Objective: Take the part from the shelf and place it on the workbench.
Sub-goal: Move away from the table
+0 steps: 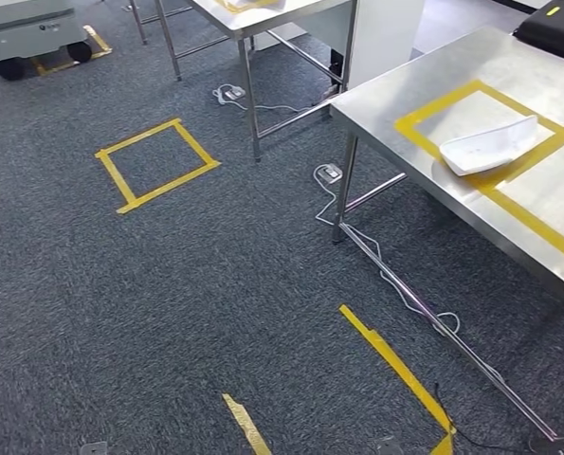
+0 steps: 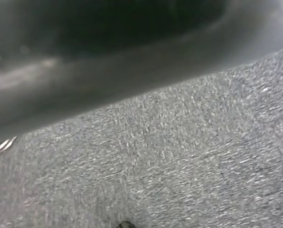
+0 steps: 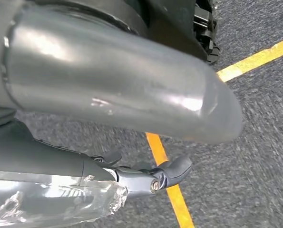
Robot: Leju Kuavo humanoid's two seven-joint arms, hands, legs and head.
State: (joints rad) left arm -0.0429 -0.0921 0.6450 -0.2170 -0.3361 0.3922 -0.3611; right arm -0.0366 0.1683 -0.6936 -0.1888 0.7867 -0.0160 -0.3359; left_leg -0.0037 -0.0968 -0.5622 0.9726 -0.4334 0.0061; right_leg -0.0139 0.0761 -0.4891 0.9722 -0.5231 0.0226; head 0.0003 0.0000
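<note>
right hand (image 3: 140, 142) fingers apart, holding nothing | head view: part (image 1: 487, 147) on workbench (image 1: 436, 85)

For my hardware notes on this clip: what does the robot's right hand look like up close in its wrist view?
The right hand shows a thick, smooth grey thumb, glossy with a few light scuffs and a rounded tip. Below it lies a slimmer dark finger with a small metal screw at its side and a curved dark tip. A piece of crinkled clear plastic wrap covers the part below.
</note>
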